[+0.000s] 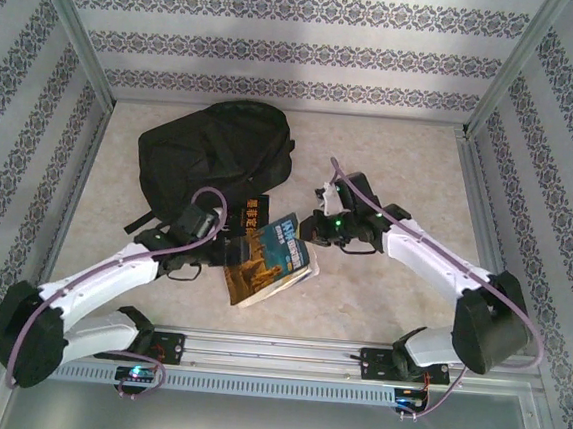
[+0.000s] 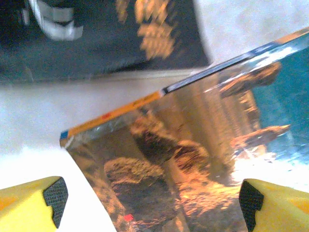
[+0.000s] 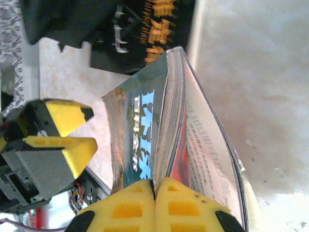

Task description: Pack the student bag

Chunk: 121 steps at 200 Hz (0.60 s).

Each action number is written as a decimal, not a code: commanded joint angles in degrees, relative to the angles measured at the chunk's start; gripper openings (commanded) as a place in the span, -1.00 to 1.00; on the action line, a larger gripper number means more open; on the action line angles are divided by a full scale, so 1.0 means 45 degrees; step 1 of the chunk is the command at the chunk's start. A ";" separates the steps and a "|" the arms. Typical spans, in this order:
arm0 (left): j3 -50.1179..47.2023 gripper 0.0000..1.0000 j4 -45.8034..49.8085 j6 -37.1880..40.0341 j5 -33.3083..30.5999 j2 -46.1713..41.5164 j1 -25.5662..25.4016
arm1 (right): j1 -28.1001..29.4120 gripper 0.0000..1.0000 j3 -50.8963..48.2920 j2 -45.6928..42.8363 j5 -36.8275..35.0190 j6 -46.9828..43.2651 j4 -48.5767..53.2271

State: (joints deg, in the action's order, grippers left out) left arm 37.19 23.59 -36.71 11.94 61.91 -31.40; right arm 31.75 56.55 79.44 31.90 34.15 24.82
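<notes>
Toward the far left of the tabletop (image 1: 391, 163) lies the student bag (image 1: 217, 153), a large black soft fabric backpack, slumped flat with its long axis running roughly left to right and its straps trailing toward the near edge. Just nearward of it, close to the middle, a glossy paperback book with a teal and orange cover (image 1: 267, 263) is tipped up off the surface. The right gripper (image 3: 154, 186) has its yellow fingers pressed together on the book's thin far-right edge, apparently pinching the cover or a few leaves. The left gripper (image 2: 152, 205) is spread wide at the book's opposite, left side, with nothing between its pads. A flat black book with orange lettering (image 1: 253, 217) rests between the paperback and the bag's near edge. From the pinching hand the bag lies away to the far left, so the book would have to travel that way; the left arm is the nearer to the bag. I cannot tell whether the bag's zip is open.
</notes>
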 commanded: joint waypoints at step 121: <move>0.1624 0.82 -0.1731 1.1211 0.2947 -0.2788 -0.0075 | 0.1509 -1.00 0.2725 -0.3841 -0.0092 -1.0111 0.3021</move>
State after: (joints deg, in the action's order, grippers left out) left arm 46.92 22.96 4.69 14.04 51.20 -31.44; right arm 38.13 66.28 62.89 28.05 -2.09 36.67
